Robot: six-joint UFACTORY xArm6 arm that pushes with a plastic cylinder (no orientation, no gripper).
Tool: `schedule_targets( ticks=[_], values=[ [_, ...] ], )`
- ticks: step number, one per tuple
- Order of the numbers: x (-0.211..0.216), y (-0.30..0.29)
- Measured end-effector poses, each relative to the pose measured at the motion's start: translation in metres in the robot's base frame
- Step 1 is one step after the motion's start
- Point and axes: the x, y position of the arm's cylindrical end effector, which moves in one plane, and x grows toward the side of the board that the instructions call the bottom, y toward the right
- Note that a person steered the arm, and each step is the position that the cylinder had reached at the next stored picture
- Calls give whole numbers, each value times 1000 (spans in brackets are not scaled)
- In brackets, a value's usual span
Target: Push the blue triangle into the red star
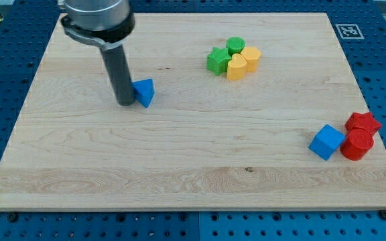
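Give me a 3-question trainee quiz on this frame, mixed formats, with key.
1. True or false: my tip is at the left side of the blue triangle.
2. The red star lies toward the view's: A) top left B) bottom right C) top right.
3. Fill in: the blue cube sits just left of the red ____.

Key: 1 true; 2 B; 3 cylinder.

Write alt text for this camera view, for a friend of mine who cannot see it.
A dark rod's tip rests against the left side of a blue triangle on a wooden board. Far off at the view's lower right sit a red star, a red cylinder and a blue cube. Green and yellow blocks cluster near the top.
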Motion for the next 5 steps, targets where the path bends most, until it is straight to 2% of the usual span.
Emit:
schedule_targets(
  ticks=[2, 4, 5],
  values=[
    [3, 74],
    [-7, -20],
    [-38, -23]
  ],
)
